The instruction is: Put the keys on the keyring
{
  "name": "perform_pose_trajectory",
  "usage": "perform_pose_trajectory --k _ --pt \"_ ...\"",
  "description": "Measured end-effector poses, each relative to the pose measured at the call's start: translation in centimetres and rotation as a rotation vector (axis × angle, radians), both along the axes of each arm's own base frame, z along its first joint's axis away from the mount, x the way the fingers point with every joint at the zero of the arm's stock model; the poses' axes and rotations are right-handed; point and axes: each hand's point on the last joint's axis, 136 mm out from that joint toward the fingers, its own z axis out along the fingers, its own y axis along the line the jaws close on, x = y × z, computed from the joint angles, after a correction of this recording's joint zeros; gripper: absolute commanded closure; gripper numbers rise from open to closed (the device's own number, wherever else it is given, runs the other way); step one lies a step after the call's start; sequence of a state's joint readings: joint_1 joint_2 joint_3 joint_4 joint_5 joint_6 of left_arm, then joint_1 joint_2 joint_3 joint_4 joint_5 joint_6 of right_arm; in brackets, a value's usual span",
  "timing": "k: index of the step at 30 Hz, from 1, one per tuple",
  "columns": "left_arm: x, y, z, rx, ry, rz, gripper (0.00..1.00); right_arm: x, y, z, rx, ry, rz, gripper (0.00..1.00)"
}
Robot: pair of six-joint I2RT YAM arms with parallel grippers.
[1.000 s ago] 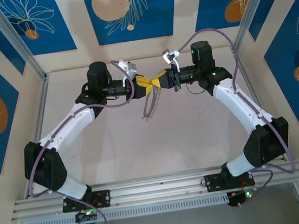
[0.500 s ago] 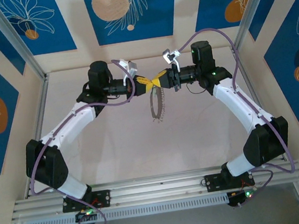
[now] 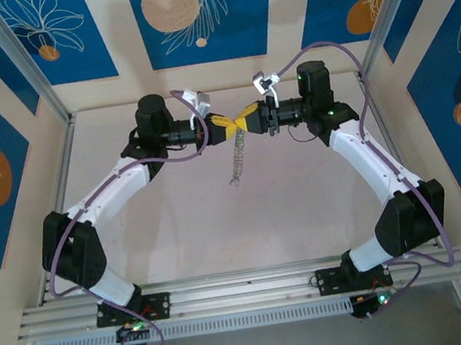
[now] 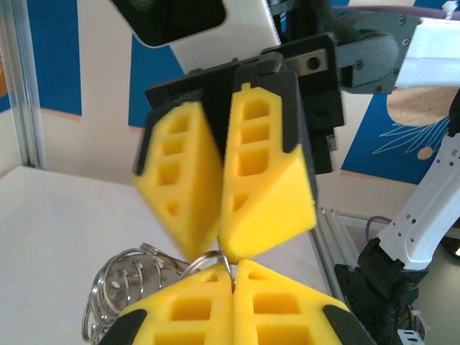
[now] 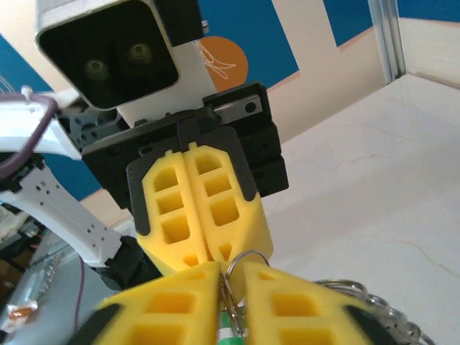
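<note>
Keyring hangs long-axis down beneath both tip-to-tip jaws: your left jaws are clamped on its top wire, right jaws slightly parted around it.

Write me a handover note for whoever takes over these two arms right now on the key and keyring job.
Left gripper: shut on the keyring, held in mid-air; its loop hangs below.
Right gripper: tip to tip with the left, jaws a crack apart around a keyring strand; grip unclear.
The key: a green sliver between the right fingers, probably its head.
Done: both things lifted and brought together.
To do: key threading unconfirmed; check before letting go.
</note>
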State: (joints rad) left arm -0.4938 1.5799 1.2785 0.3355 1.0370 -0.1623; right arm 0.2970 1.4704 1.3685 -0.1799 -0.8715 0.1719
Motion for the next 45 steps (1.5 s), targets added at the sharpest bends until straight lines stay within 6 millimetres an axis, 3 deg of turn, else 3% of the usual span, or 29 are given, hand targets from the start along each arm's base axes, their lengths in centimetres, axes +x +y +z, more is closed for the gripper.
perform_pose_trajectory --k 4,9,19,24,35,45 --pt "-0.3 -0.7 0.3 -0.052 0.006 -0.011 1.0 0.9 -0.7 1.3 0.043 -0.026 -0.034 0.55" --pt "-0.1 -1.2 0.4 -0.097 0.031 -0.014 1.0 1.0 -2.8 1.9 0.093 -0.024 -0.09 0.55" --pt "0.1 -1.0 3.0 -0.203 0.029 -0.01 1.0 -0.3 -4.3 0.8 0.163 -0.015 -0.143 0.55" --pt "0.6 -1.1 3.2 -0.239 0.054 -0.004 1.0 -0.2 -4.5 0.5 0.206 -0.013 -0.162 0.54" --pt "1.0 -0.9 3.4 -0.296 0.1 0.007 1.0 -1.0 -3.9 3.1 0.283 -0.094 -0.17 0.54" --pt "1.0 -0.8 3.7 -0.319 0.112 0.004 1.0 -0.7 -2.1 2.7 0.289 -0.073 -0.14 0.59"
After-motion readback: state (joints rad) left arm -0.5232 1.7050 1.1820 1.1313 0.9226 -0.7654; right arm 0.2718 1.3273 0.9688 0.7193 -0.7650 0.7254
